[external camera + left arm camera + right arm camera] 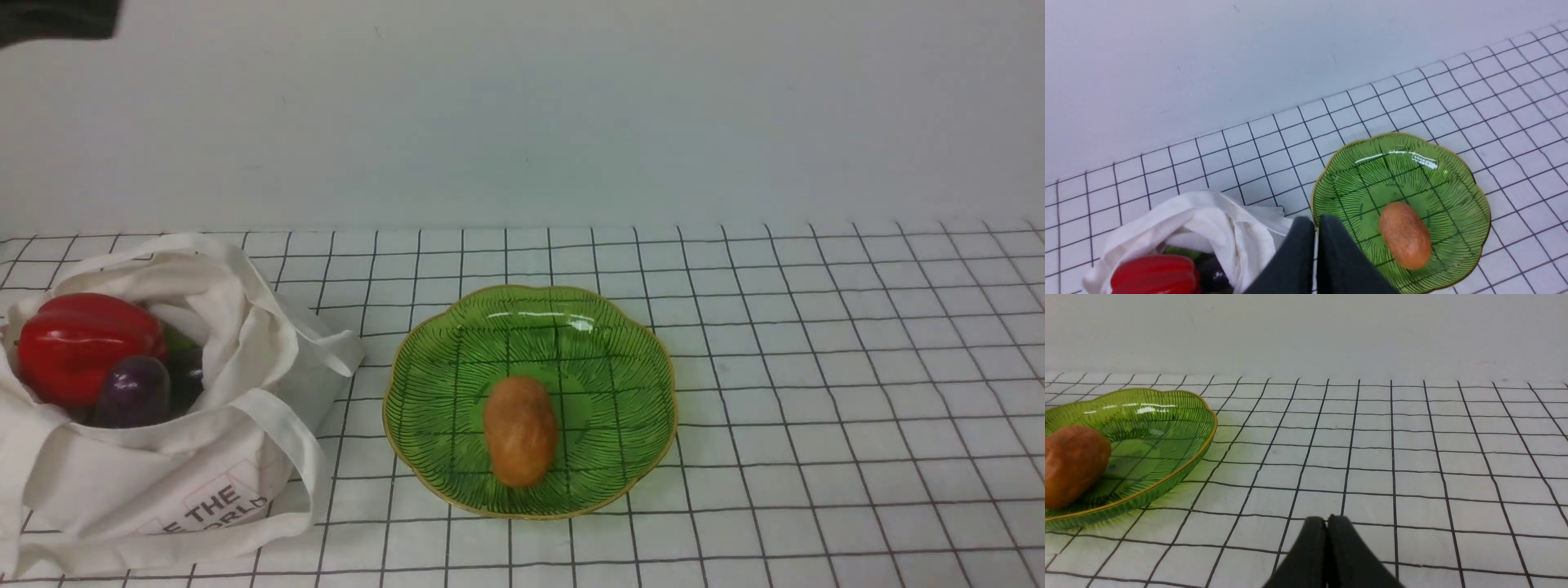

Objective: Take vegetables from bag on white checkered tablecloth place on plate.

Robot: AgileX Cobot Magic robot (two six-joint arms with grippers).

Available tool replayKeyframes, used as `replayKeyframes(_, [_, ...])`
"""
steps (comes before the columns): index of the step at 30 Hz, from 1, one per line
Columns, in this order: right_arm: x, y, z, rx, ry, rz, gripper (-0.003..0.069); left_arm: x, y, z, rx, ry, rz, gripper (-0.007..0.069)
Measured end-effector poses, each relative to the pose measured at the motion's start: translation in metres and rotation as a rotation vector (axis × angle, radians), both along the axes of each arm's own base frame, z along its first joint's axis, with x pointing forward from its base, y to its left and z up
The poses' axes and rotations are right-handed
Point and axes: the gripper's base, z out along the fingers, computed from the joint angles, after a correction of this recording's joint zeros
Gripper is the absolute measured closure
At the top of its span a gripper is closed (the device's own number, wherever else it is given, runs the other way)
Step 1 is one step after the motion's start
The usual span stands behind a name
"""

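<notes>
Potato [521, 433] sits on the green plate [604, 408], a little toward the near side of its middle. One vegetable delivered. The plate stands on the checkered tablecloth [816, 392], bag [326, 416] to its left, just beside it, the two apart.

Bag slumped, its mouth open; straps loose, one trailing on the cloth at the near side. Inside: red bell pepper [90, 347] at the left of the mouth, dark purple eggplant [135, 392] against its near side. Right of these, deeper in, another dark glossy piece [189, 376] and something green [175, 339], both partly hidden; cannot tell whether they belong together, nor what lies beneath.

Left gripper [1316, 222]: fingertips pressed together, nothing pinched. Its wrist view takes in both bag and plate. Right gripper [1329, 520]: tips likewise together, holding nothing, potato and part of the plate in its wrist view.

Tally: potato done; pepper, eggplant and at least one further piece remain. Judged early in the job, fewer than half of the visible items moved. Next, probably, the left gripper spreads and goes for the pepper or eggplant, both well exposed. Risks: catching the soft bag rim along with the vegetable; smooth skins slipping; a big pepper nudging the potato when set down. Room on the plate to the potato's left, right and far side.
</notes>
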Motion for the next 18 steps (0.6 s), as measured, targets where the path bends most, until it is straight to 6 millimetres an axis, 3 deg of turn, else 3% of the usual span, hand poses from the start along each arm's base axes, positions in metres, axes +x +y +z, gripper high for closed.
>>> replayKeyframes(2, [0.000,0.000,0.000,0.000,0.000,0.000,0.0673,-0.038,0.022,-0.008,-0.063,-0.072,0.005,0.0632])
replayKeyframes(4, [0.000,0.000,0.000,0.000,0.000,0.000,0.0673,-0.051,0.030,-0.016,-0.085,-0.101,0.002,0.0632])
replayKeyframes(6, [0.000,0.000,0.000,0.000,0.000,0.000,0.0673,-0.075,0.044,-0.040,-0.133,-0.170,-0.010,0.0632])
replayKeyframes(8, [0.000,0.000,0.000,0.000,0.000,0.000,0.0673,-0.082,0.047,-0.048,-0.157,-0.198,-0.014,0.0632])
replayKeyframes(9, [0.000,0.000,0.000,0.000,0.000,0.000,0.0673,-0.095,0.054,-0.071,-0.204,-0.243,-0.020,0.0632])
replayKeyframes(12, [0.000,0.000,0.000,0.000,0.000,0.000,0.0673,-0.108,0.059,-0.107,-0.272,-0.293,-0.031,0.0632])
replayKeyframes(18, [0.000,0.000,0.000,0.000,0.000,0.000,0.0673,-0.109,0.056,-0.165,-0.321,-0.300,-0.057,0.0632])
